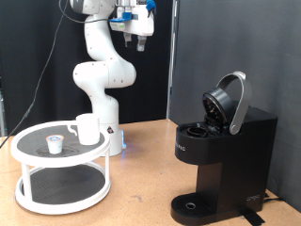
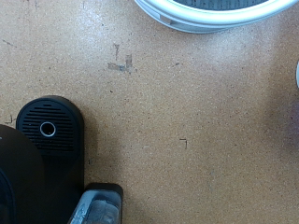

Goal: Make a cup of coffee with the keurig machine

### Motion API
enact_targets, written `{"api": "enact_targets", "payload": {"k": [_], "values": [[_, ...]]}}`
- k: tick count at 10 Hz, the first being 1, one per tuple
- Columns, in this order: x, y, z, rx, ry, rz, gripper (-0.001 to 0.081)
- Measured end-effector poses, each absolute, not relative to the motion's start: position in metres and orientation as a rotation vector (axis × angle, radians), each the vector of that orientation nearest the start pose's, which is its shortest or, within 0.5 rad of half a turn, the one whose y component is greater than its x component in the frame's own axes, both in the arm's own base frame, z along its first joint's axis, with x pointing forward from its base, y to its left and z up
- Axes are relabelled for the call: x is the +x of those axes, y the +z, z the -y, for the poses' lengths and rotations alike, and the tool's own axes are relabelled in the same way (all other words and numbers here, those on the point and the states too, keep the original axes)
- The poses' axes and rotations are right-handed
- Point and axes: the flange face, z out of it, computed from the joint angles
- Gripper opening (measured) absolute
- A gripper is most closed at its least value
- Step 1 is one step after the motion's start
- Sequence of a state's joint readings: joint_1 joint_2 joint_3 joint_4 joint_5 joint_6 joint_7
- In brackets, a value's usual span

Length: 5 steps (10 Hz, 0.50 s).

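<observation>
Wooden tabletop [image 1: 141,179], dark backdrop behind. Exterior view's left: white two-tier round stand [image 1: 62,170] carrying small pod [image 1: 55,143] and the cup [image 1: 87,129]. Top centre: gripper [image 1: 139,38] raised high, well clear of everything; fingers open. Right: keurig machine [image 1: 224,155], lid open, bare tabletop between it and the stand.

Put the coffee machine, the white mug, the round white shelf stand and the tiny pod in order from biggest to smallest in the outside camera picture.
1. keurig machine
2. round white stand
3. cup
4. pod

The machine and stand look close in width, but the machine is clearly taller.
</observation>
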<state>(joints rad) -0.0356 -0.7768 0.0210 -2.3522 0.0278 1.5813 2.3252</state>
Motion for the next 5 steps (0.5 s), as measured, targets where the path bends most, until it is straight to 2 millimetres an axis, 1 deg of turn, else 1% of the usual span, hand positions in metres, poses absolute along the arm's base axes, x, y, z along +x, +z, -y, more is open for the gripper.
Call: {"api": "enact_targets", "payload": {"k": [2,3,5], "values": [[0.311,0.588,0.004,-1.209,0.021,-2.885,0.0734],[0.309,0.586,0.014,-1.196,0.040,-2.888,0.0734],[0.302,0.583,0.045,-1.155,0.075,-2.893,0.0734]]}}
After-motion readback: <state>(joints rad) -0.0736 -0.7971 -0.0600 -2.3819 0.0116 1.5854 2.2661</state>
